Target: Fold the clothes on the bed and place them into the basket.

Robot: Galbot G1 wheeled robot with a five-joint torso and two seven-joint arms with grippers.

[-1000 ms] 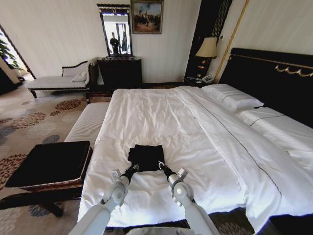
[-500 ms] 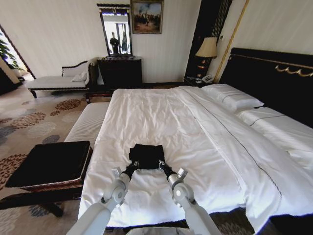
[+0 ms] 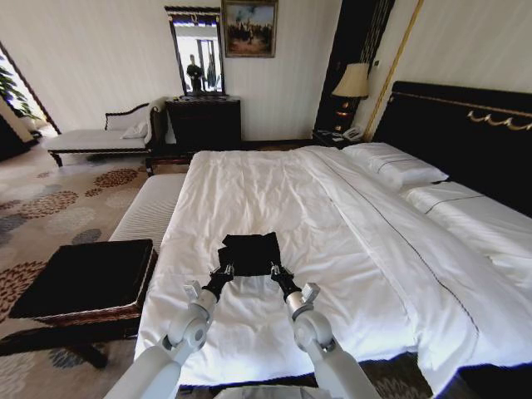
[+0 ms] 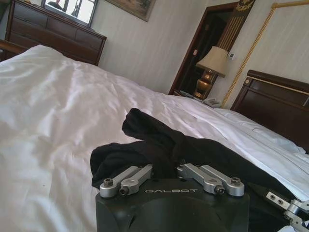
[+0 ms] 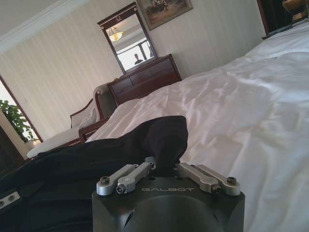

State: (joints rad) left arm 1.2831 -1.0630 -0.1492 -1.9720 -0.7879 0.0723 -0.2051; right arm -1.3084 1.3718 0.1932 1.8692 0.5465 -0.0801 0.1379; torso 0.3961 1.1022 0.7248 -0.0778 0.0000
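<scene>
Head view shows the left gripper (image 3: 225, 270) and the right gripper (image 3: 278, 270) low in the middle, each pinching a near corner of the black T-shirt (image 3: 248, 252). Both arms reach up from the bottom edge. White bed (image 3: 274, 199) spreads wide around the shirt; the basket (image 3: 83, 278) sits lower left.

Left gripper (image 3: 223, 270), right gripper (image 3: 278, 271) clamped.

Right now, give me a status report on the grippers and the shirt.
Left gripper and right gripper each shut on shirt near edge. Shirt folded small, held above bed. Nothing in the way.
</scene>
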